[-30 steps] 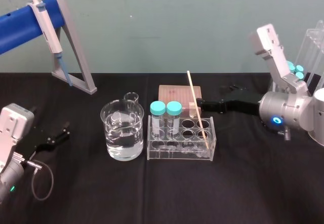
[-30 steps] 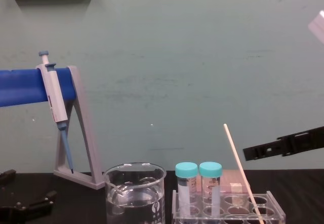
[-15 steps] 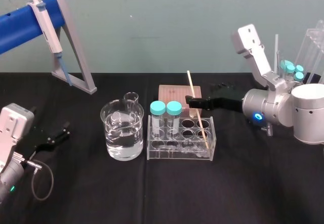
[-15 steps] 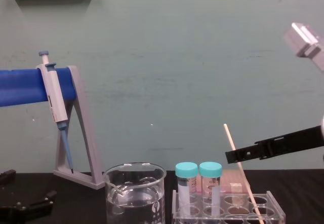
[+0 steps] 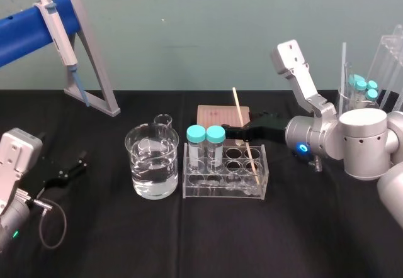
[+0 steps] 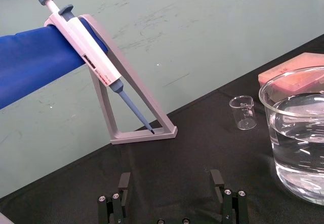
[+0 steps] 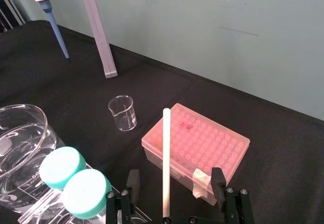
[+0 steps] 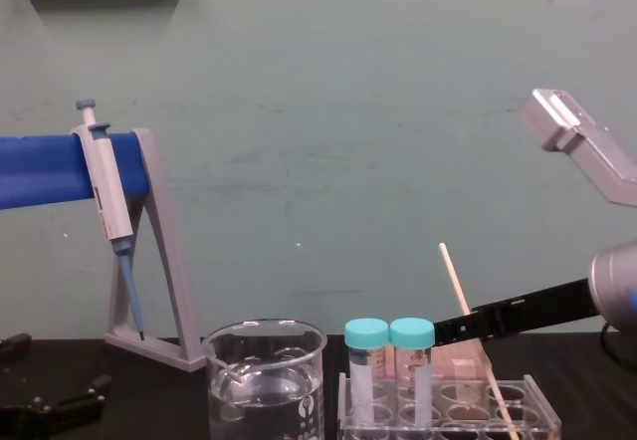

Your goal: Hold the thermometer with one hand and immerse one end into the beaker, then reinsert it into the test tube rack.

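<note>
Because the thermometer [image 5: 238,107] stands with its foot in a hole at the right-hand end of the test tube rack [image 5: 220,191] and leans back and to the left, the head view has the right gripper [image 5: 232,129] reaching in level from the right at about mid-height of the rod. That is above the rack's top, where a pinch could likely lift it straight out. The beaker [image 5: 152,165], part-filled with clear liquid, sits just beside the rack's left end, a short carry away, and the left gripper [image 5: 69,170] is parked low, well off to the left and out of the way. From the left wrist view, the left gripper [image 6: 170,188] has its fingers spread with nothing between them, with the beaker [image 6: 298,143] near. From the right wrist view, the thermometer [image 7: 165,158] rises between the two black fingers [image 7: 218,182], which are apart and touch it on neither side, so the grasp looks lined up but not yet closed. The pink tip box [image 7: 202,143] lies behind the rod and the teal-capped tubes [image 7: 76,181] stand beside it in the rack. In the chest view, the right gripper [image 8: 445,330] crosses the slanted thermometer [image 8: 453,273] at about the height of the tubes' caps and just to their right, with its tip already against the nearer cap.
</note>
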Action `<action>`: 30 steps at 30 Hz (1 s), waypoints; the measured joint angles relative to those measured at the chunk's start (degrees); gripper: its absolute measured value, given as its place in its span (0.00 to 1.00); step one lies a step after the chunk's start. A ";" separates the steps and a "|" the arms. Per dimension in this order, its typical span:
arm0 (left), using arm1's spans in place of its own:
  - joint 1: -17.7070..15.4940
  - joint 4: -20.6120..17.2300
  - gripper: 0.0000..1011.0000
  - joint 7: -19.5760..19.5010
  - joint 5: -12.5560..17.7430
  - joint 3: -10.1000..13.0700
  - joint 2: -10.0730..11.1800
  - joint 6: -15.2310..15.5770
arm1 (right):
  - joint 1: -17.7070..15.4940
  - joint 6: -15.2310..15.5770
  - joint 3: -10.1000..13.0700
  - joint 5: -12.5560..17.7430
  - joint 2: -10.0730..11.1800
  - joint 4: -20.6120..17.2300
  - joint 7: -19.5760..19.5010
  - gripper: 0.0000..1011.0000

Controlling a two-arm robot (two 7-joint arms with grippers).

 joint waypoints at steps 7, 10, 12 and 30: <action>0.00 0.00 0.99 0.00 0.00 0.00 0.00 0.00 | 0.24 0.01 0.58 -0.64 -1.02 1.04 0.11 0.77; -0.01 0.00 0.99 0.00 0.00 0.00 0.00 0.00 | 0.29 0.02 0.81 -1.04 -1.27 1.30 0.32 0.65; 0.00 0.00 0.99 0.00 0.00 0.00 0.00 0.00 | 0.31 0.01 1.01 -1.29 -1.39 1.42 0.43 0.59; 0.00 0.00 0.99 0.00 0.00 0.00 0.00 0.00 | 0.21 0.33 2.11 -3.24 -1.85 -0.24 2.11 0.07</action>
